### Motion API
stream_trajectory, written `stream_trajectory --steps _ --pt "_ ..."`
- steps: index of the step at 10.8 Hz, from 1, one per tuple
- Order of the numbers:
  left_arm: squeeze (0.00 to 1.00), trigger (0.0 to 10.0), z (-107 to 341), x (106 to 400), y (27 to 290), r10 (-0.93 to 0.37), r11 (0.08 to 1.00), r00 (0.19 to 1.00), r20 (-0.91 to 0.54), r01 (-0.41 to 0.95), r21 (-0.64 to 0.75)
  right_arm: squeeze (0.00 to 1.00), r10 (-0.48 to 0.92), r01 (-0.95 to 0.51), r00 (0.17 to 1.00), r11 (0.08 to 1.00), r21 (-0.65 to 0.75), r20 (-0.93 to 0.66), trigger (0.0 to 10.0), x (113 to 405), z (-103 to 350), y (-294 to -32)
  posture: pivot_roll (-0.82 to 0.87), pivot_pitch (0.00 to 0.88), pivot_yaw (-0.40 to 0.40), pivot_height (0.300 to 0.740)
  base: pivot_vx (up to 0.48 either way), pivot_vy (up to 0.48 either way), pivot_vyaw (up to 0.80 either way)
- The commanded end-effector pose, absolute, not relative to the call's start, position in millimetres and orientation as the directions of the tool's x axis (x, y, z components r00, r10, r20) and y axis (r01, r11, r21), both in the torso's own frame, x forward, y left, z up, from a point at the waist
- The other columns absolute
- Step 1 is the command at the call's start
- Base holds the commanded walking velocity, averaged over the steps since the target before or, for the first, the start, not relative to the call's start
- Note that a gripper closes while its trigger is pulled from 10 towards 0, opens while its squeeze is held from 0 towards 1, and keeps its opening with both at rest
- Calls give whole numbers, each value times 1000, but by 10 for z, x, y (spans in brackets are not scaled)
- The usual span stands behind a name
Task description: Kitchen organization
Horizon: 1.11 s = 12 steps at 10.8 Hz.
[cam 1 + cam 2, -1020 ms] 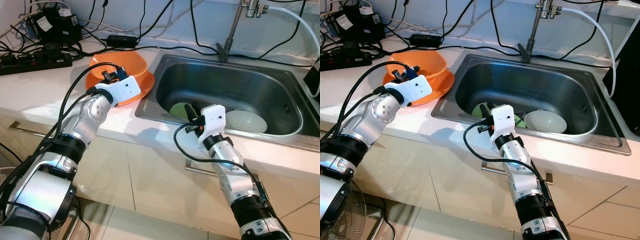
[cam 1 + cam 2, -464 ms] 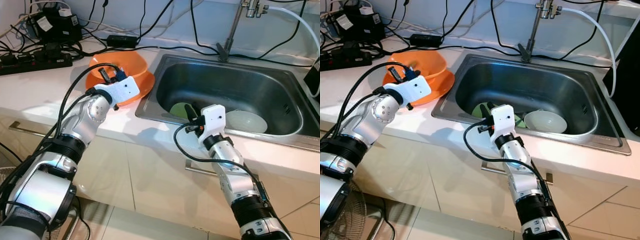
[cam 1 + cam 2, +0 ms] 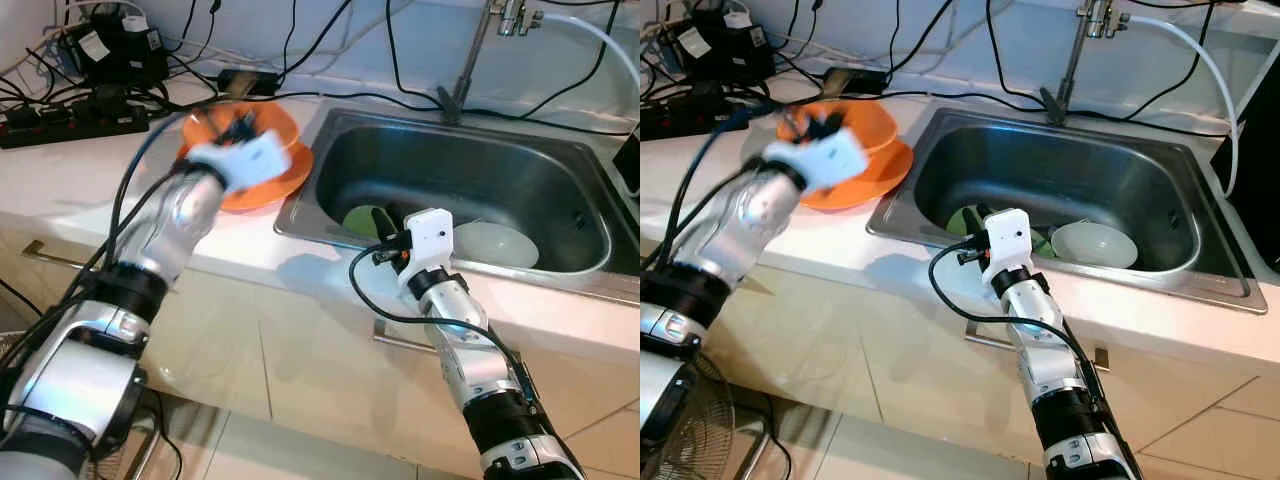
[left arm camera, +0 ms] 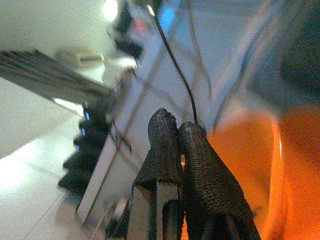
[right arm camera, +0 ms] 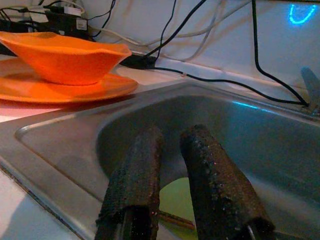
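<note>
An orange bowl (image 3: 262,122) sits on an orange plate (image 3: 280,185) on the white counter, left of the steel sink (image 3: 480,165). My left gripper (image 3: 222,124) is blurred with motion right at the bowl's near rim; in the left wrist view its fingers (image 4: 174,125) are pressed together with nothing between them, the orange bowl (image 4: 245,165) beside them. My right gripper (image 3: 380,216) reaches over the sink's near edge, fingers slightly apart and holding nothing, above a green plate (image 3: 358,217). A white bowl (image 3: 497,243) lies beside that plate in the sink.
A tap (image 3: 478,45) rises behind the sink. Black power strips (image 3: 70,118), adapters and many cables (image 3: 330,95) crowd the back left of the counter. A drawer handle (image 3: 400,340) sits below the counter edge.
My left arm has swung up and forward toward the orange bowl and is now blurred. The right arm has stayed where it was. The camera shifted slightly.
</note>
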<state>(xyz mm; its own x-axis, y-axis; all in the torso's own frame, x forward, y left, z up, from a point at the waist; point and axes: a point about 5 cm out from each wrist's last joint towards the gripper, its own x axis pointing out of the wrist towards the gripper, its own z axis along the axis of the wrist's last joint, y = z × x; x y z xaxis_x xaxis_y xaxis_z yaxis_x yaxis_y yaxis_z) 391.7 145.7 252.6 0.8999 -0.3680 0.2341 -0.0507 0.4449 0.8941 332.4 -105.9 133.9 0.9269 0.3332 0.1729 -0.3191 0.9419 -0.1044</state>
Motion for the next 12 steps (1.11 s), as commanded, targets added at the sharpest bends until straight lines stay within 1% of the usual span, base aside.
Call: stream_trajectory --steps 1,2,3,4,5,6,7,8,9,10,12 --pt "0 10000 2750 3838 1257 -463 526 825 324 -39 849 0 321 -305 932 945 -113 169 10000 3351 1350 -1083 172 26 -8 740 0 0 0" --pt "0 10000 2779 3717 1040 -551 639 751 364 99 763 0 317 -301 932 947 -110 176 10000 3366 1368 -1095 172 22 -7 740 0 0 0" --pt "0 10000 2756 3647 942 -587 683 718 376 189 705 561 311 -295 933 949 -108 181 10000 3374 1380 -1106 170 18 -5 740 0 0 0" --pt "0 10000 2708 3536 807 -642 719 664 383 349 601 1000 306 -280 932 948 -150 195 10000 3385 1407 -1135 170 12 -5 740 0 0 0" --pt "0 10000 2660 3497 763 -671 723 646 363 465 511 1000 299 -229 928 929 -292 223 10000 3408 1474 -1188 170 0 -1 740 0 0 0" --pt "0 10000 2638 3485 766 -683 720 641 351 508 473 1000 293 -205 926 919 -335 237 10000 3426 1507 -1218 170 0 0 740 0 0 0" --pt "0 10000 2605 3463 780 -702 707 631 329 565 425 1000 272 -175 926 924 -340 261 10000 3462 1572 -1275 172 0 1 740 0 0 0" --pt "0 10000 2584 3452 779 -712 698 626 318 587 409 1000 287 -173 918 911 -375 274 10000 3469 1601 -1268 177 0 1 740 0 0 0" --pt "0 10000 2522 3424 749 -742 668 604 289 634 391 1000 292 -148 913 888 -435 285 10000 3483 1625 -1245 179 0 2 740 0 0 0" --pt "0 10000 2464 3386 724 -764 643 592 257 669 372 1000 278 -115 914 877 -466 297 10000 3505 1644 -1233 178 0 6 740 0 0 0" --pt "0 10000 2353 3326 680 -791 611 577 206 724 321 1000 296 -107 904 855 -508 308 10000 3510 1658 -1199 178 0 7 740 0 0 0"
